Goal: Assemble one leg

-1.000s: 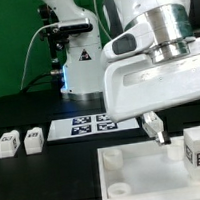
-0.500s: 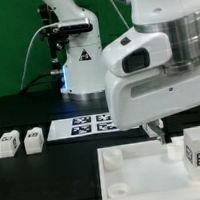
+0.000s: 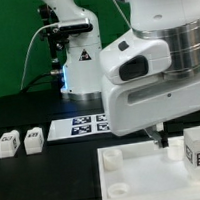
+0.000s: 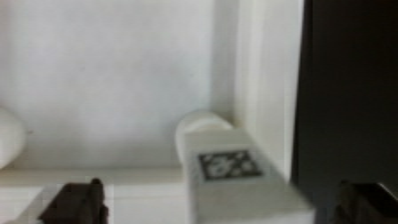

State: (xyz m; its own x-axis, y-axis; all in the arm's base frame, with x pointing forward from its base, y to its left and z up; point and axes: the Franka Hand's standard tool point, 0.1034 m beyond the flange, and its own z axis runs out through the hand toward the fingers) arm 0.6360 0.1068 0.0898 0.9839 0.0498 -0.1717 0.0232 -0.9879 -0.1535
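Grasp approach in hand; gripper (image 4: 217, 204) jaws spread wide, empty, flanking the leg (image 4: 222, 160); next: lower, centre, clamp.

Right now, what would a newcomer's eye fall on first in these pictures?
The arm's bulky white wrist fills the exterior view's upper right, its hand hanging open just above the large white panel. In the wrist view a tagged leg shows between the spread fingers. Two more legs sit on the black table at the exterior view's left.
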